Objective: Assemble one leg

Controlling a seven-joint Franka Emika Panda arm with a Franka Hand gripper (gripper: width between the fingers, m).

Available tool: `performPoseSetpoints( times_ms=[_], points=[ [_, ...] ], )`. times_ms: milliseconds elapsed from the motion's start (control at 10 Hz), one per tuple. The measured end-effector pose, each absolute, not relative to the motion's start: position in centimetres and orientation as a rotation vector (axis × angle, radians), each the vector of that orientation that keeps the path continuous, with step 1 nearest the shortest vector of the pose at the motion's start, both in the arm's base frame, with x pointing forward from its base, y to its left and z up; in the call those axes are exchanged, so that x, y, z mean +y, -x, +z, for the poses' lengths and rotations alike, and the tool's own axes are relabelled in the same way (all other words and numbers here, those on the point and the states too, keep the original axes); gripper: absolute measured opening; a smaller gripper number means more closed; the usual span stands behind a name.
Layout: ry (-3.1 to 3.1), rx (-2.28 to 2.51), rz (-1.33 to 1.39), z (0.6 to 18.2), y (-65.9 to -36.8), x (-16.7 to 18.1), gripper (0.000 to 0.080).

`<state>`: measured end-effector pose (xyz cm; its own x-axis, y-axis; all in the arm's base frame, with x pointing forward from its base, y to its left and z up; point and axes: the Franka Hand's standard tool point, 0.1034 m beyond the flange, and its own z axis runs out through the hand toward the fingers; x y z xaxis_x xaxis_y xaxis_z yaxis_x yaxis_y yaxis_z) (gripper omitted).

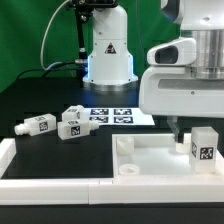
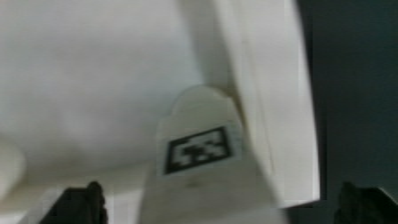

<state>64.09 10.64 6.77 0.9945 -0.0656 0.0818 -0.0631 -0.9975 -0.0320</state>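
One leg point(image 1: 203, 146) upright on tabletop point(image 1: 150, 160), pincer point(image 1: 179, 131) spread open beside it, gripping nothing, three legs point(image 1: 70, 124) loose on counter point(image 1: 40, 150)

Four legs are visible: three lie loose on the table point(image 1: 40, 160) beyond the tabletop, at point(image 1: 37, 126), point(image 1: 68, 130) and point(image 1: 76, 113); the fourth point(image 1: 203, 146) stands on the single tabletop point(image 1: 150, 165). One marker board point(image 1: 115, 114) lies behind the tabletop. Two robot arms are present.
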Motion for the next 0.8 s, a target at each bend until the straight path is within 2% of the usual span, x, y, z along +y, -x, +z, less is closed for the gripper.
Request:
performPoseSetpoints(
  times_ms=[100,200,300,500,800],
  points=[
    [3.099,0.193,-0.125,6.74,-64.1,10.59,0.0649],
    [3.095,0.234,-0.124,6.73,-64.07,10.69,0.0563],
    [3.095,0.235,-0.124,6.72,-64.08,10.64,0.0563],
    [3.073,0.397,-0.12,6.71,-64.07,10.7,0.0282],
    [3.019,0.666,-0.114,6.71,-64.06,10.72,0.0284]
  ],
)
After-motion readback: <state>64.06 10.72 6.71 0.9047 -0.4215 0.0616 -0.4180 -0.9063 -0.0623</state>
